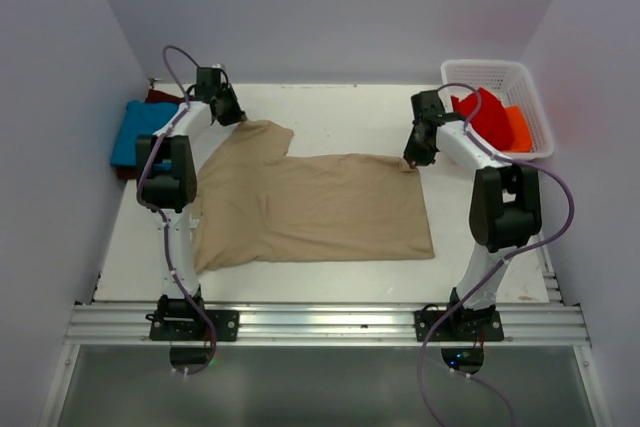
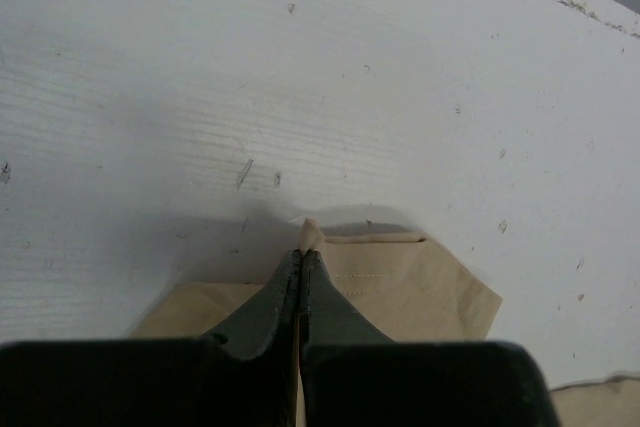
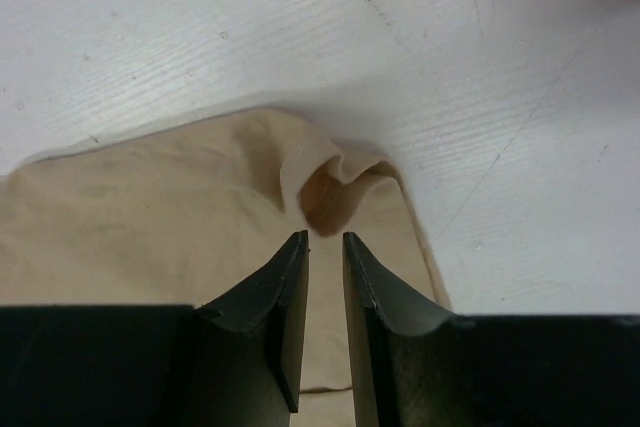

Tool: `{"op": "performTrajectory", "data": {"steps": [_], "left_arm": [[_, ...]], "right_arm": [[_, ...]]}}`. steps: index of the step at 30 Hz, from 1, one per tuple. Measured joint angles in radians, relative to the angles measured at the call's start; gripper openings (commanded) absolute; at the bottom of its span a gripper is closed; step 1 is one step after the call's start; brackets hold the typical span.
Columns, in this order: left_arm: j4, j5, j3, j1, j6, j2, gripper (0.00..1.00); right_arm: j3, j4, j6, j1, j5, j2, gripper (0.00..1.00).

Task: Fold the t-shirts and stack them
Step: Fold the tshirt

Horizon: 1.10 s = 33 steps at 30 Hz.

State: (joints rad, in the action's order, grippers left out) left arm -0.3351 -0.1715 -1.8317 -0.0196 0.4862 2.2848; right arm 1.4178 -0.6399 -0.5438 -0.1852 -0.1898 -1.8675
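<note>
One tan t-shirt (image 1: 310, 207), left pincer (image 2: 302, 253) tight on it, right pincer (image 3: 325, 238) slightly apart.

Both arms reach forward, wrists tipped down. The left gripper (image 2: 302, 259) pinches the shirt (image 2: 400, 282) tight (fingers fully together); the right gripper (image 3: 325, 239) has its jaws a narrow slit apart.

The maroon t-shirt (image 1: 158, 97) lies mostly hidden beneath the blue t-shirt (image 1: 135, 132).

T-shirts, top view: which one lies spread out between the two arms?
The tan cloth t-shirt; the bright blue t-shirt and the dark maroon one sit piled at the left of the white table.
</note>
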Motion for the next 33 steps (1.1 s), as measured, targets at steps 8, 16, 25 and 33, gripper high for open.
{"op": "performTrajectory", "data": {"steps": [8, 16, 25, 33], "left_arm": [[0.000, 0.000, 0.046, 0.000, 0.000, -0.002, 0.00], [-0.002, -0.005, 0.071, 0.003, 0.000, -0.013, 0.00], [0.000, -0.008, 0.076, 0.006, 0.000, -0.024, 0.00], [0.002, -0.008, 0.076, 0.006, 0.000, -0.024, 0.00]], "right_arm": [[0.048, 0.003, 0.015, -0.003, 0.002, -0.072, 0.26], [0.160, -0.021, 0.027, -0.003, -0.056, -0.186, 0.58], [0.392, -0.066, 0.053, -0.002, -0.124, -0.297, 0.61], [0.389, -0.084, 0.056, -0.002, -0.134, -0.354, 0.60]]}}
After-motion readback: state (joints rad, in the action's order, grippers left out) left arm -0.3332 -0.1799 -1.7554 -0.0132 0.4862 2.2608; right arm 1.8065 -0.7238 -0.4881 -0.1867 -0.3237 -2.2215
